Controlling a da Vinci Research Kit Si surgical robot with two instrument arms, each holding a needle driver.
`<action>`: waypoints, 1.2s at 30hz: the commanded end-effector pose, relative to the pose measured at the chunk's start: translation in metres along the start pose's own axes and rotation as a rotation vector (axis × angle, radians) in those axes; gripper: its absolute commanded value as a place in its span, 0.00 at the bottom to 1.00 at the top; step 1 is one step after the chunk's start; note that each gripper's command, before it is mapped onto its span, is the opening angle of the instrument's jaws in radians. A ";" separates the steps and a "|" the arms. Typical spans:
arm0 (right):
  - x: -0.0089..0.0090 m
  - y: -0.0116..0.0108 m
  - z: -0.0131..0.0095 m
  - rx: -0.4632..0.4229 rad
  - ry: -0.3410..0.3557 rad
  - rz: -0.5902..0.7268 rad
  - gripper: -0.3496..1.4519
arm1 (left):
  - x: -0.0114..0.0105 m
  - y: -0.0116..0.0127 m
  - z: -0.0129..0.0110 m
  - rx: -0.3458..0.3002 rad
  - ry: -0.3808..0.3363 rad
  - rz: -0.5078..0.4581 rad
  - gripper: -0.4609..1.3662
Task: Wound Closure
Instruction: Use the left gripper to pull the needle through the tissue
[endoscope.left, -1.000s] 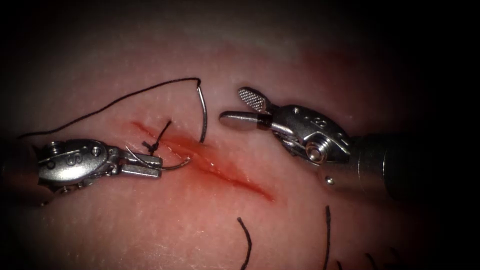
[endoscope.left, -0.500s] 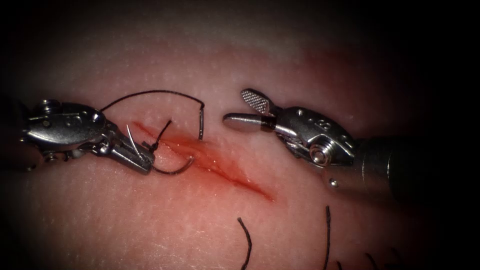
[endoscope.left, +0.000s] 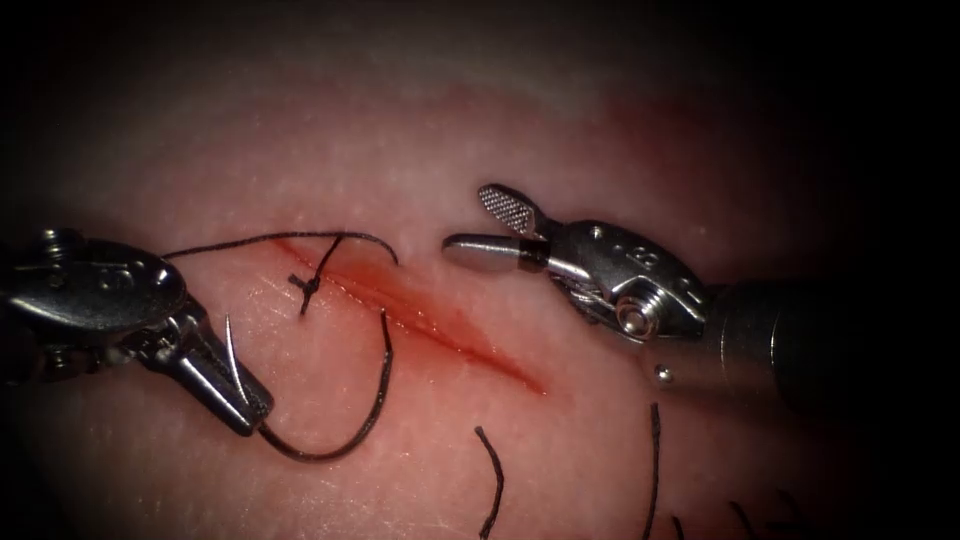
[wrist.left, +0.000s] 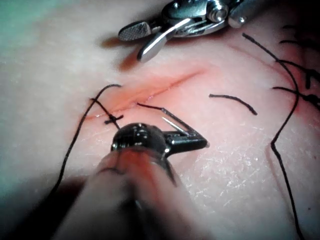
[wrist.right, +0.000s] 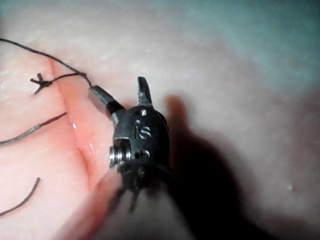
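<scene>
Once drawn out, needle (endoscope.left: 340, 425) leftward.

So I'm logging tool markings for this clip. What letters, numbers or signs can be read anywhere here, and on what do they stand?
"is": stamped on the right tool's wrist, as it reads in the right wrist view.
Marks on the right tool's wrist in the endoscope view: too blurred to read.
Marks on the left tool's wrist in the endoscope view: too blurred to read.
The tissue, needle and thread carry no text.
</scene>
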 end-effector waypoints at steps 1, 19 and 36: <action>0.0000 0.0000 0.0000 0.001 0.000 -0.001 0.67 | 0.0000 0.0003 0.0000 -0.014 -0.003 0.056 0.06; -0.0004 0.0002 -0.0004 0.009 0.000 -0.005 0.64 | 0.0001 0.0057 -0.0011 0.359 0.103 0.613 0.06; -0.0016 -0.0001 -0.0005 0.015 0.004 -0.015 0.63 | 0.0080 0.0051 -0.0060 0.751 0.268 0.786 0.06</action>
